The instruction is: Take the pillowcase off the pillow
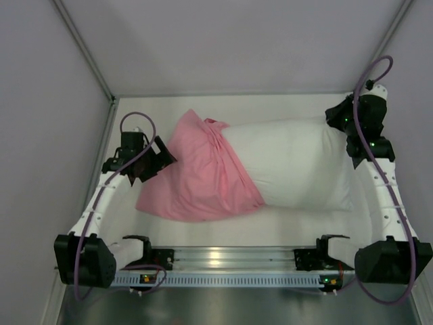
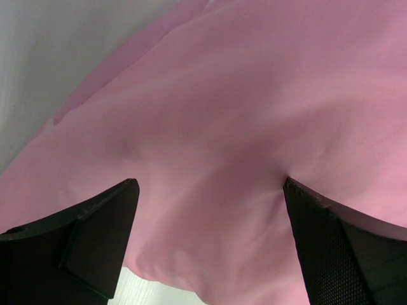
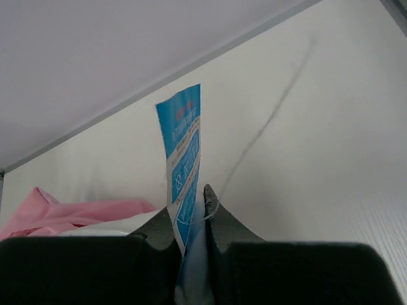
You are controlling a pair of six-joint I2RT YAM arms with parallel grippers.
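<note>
The white pillow lies across the middle of the table, its left end still inside the pink pillowcase. The pillowcase is bunched and trails off to the left. My left gripper is open at the pillowcase's left edge. In the left wrist view its fingers stand wide apart with pink pillowcase spread before them and nothing pinched. My right gripper is at the pillow's right end. In the right wrist view the right gripper is shut on the pillow's blue tag and some white fabric.
Grey walls enclose the white table at the back and on both sides. A metal rail with the arm bases runs along the near edge. The right arm stretches along the pillow's right side.
</note>
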